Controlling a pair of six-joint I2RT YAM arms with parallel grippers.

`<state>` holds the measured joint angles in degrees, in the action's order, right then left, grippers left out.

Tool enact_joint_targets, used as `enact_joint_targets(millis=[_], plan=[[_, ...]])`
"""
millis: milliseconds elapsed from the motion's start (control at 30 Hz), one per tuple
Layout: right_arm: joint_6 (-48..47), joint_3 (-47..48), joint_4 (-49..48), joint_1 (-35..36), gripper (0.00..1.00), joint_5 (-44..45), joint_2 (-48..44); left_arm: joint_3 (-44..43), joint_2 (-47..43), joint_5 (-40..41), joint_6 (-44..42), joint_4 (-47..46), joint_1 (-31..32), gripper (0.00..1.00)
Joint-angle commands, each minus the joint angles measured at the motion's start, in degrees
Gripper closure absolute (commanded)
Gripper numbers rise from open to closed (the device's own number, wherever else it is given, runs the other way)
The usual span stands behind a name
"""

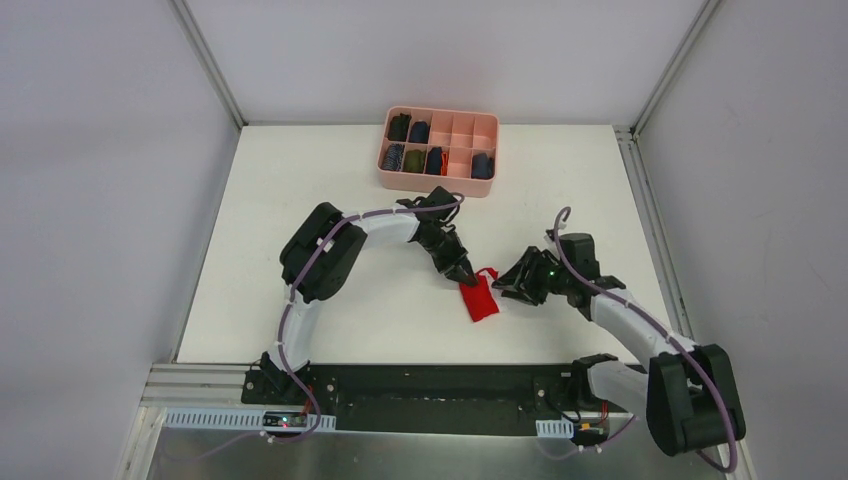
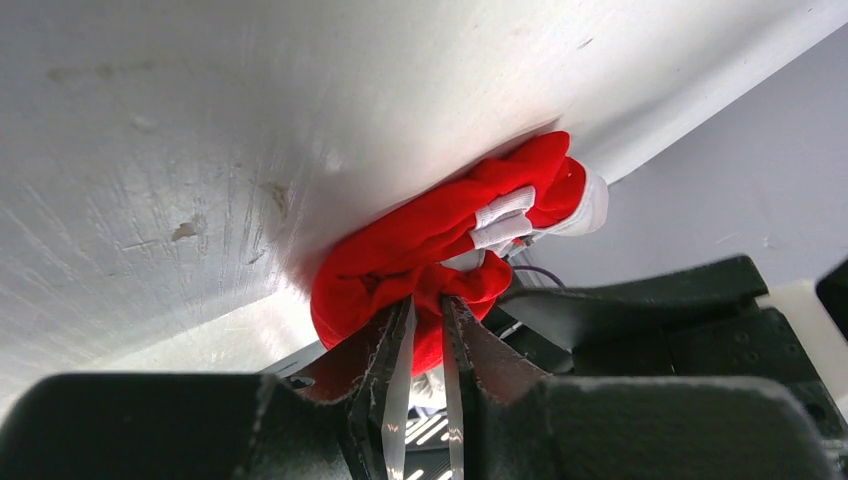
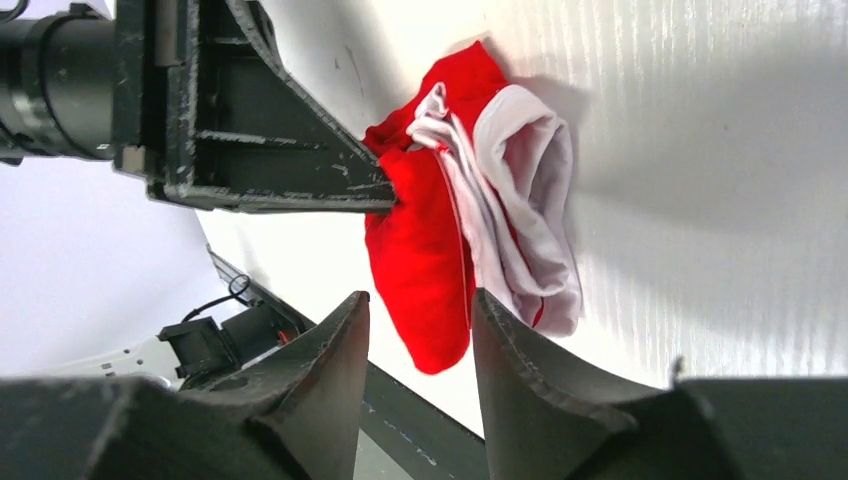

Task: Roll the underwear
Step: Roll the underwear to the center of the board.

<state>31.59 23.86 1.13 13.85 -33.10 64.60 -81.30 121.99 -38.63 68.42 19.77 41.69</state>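
The red underwear (image 1: 479, 300) lies folded small on the white table between the two arms, its white inner side showing in the right wrist view (image 3: 530, 190). My left gripper (image 1: 463, 272) is shut on the far end of the bundle; red cloth (image 2: 420, 240) bunches out from between its fingers (image 2: 398, 350). My right gripper (image 1: 506, 285) stands open just right of the garment. Its fingertips (image 3: 362, 305) are still above the level of the cloth, not around its near red end. The left arm's finger (image 3: 300, 160) presses into the cloth from the left.
A pink divided box (image 1: 440, 187) at the back of the table holds several dark rolled garments (image 1: 408, 129). The black mounting rail (image 1: 430, 385) runs along the near edge. Grey walls close in both sides.
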Motion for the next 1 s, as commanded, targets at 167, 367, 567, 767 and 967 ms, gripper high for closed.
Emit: enact_joint_targets(millis=[167, 367, 567, 767, 967], plan=[[-10.51, 13.73, 21.23, 17.47, 0.56, 26.92, -8.18, -0.12, 2.18, 2.78, -0.75, 3.26, 1.01, 0.82], [-13.66, 22.35, 24.69, 34.80, 0.55, 43.82, 4.07, 0.58, 2.13, 2.39, -0.75, 3.21, 1.00, 0.82], [-15.40, 26.47, 26.55, 42.73, 0.54, 54.39, 12.88, 0.61, 2.54, 1.97, -0.59, 3.26, 0.92, 0.81], [-15.62, 27.54, 27.67, 46.91, 0.51, 62.33, 19.94, 0.20, 2.62, 1.47, -0.57, 3.25, 0.68, 0.79], [-14.51, 28.84, 27.94, 48.81, 0.49, 65.49, 25.57, 0.13, 2.21, 1.06, -0.40, 3.26, 0.07, 0.77]])
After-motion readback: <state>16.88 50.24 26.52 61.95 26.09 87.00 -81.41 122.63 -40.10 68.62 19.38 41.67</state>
